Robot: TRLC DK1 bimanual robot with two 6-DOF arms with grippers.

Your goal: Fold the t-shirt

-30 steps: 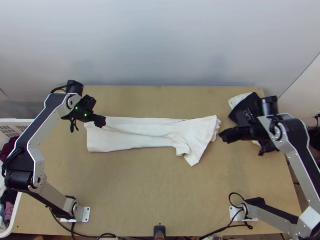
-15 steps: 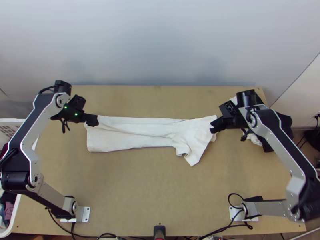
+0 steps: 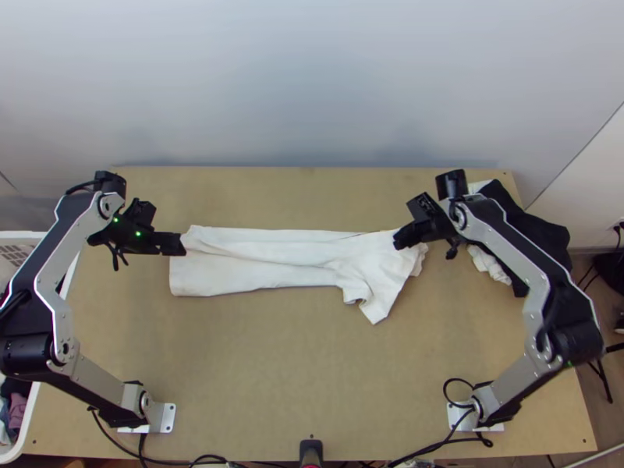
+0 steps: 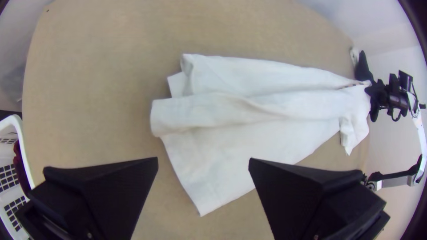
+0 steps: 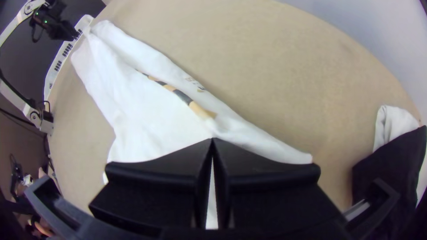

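Shirt (image 3: pixel 265 261) is lying in a long strip across the middle of the table (image 3: pixel 312 374), layers loosely lapped over each other, with one corner (image 3: pixel 377 310) poking toward the near edge. Looks to me like the step is getting hold of the far edge to straighten or fold it.

My left gripper (image 4: pixel 203 162) is wide open just off the strip's left end. I'd drop it low and catch every layer there, or the top one will slide. My right gripper (image 5: pixel 212 138) has its fingertips together over the other end – I'd check the bite before lifting, then move both sides together, gently, so the strip doesn't twist.

Hard to make out: I can't tell if there's cloth pinched in my right one. No idea whether that dark-and-tan streak (image 5: pixel 182 95) is print or a gap between layers. The edge under my right gripper is hidden too. Farther out, the dark cloth (image 3: pixel 538 234) past the right end is partly covered by my arm – I'd steer clear of it.
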